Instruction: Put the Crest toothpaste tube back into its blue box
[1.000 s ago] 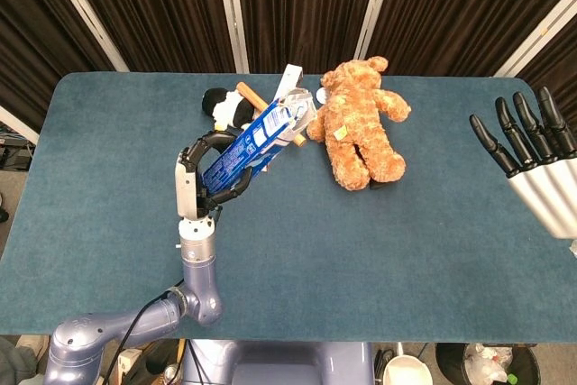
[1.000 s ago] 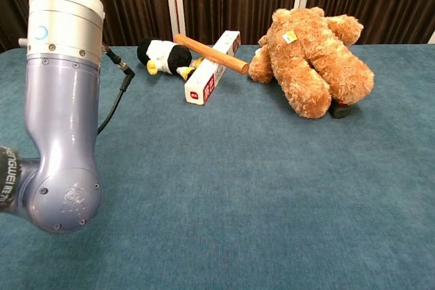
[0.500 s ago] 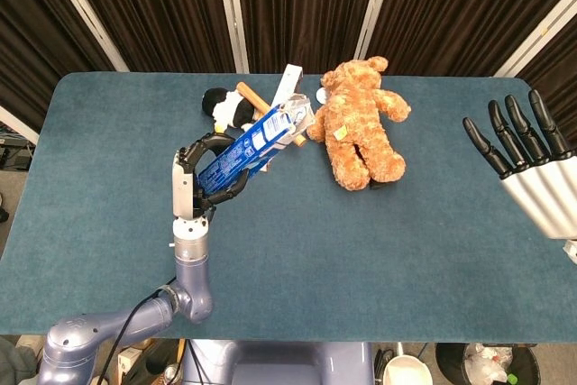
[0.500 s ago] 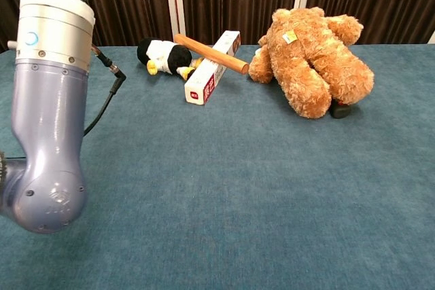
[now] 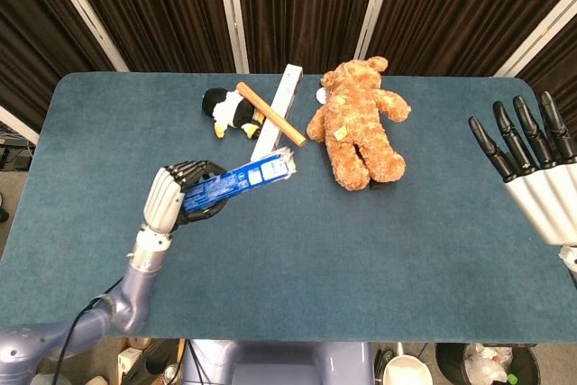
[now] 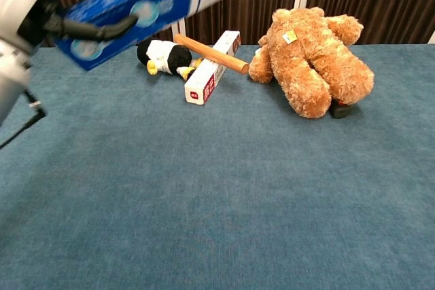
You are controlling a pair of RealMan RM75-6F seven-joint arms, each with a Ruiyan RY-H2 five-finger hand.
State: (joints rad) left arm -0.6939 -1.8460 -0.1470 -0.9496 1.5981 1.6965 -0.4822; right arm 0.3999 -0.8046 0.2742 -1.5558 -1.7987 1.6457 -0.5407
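Observation:
My left hand point(image 5: 180, 194) grips the long blue Crest box point(image 5: 239, 181) by its lower end and holds it above the table, nearly level. The box's open flapped end point(image 5: 287, 167) points right, toward the teddy bear. In the chest view the blue box point(image 6: 146, 6) crosses the top left, with dark fingers point(image 6: 92, 30) wrapped under it. I see no toothpaste tube outside the box, and what is inside is hidden. My right hand point(image 5: 532, 155) hovers at the far right edge, fingers spread, holding nothing.
A brown teddy bear point(image 5: 361, 132) lies at the back centre-right. To its left lie a white and red box point(image 6: 211, 73), a wooden stick point(image 6: 211, 53) across it, and a penguin plush point(image 5: 230, 110). The table point(image 5: 379, 250) is covered in blue-green cloth.
My left arm has dropped and swung left. The blue box went from steeply tilted over the penguin to nearly level, lower and nearer. The right hand barely shifted.

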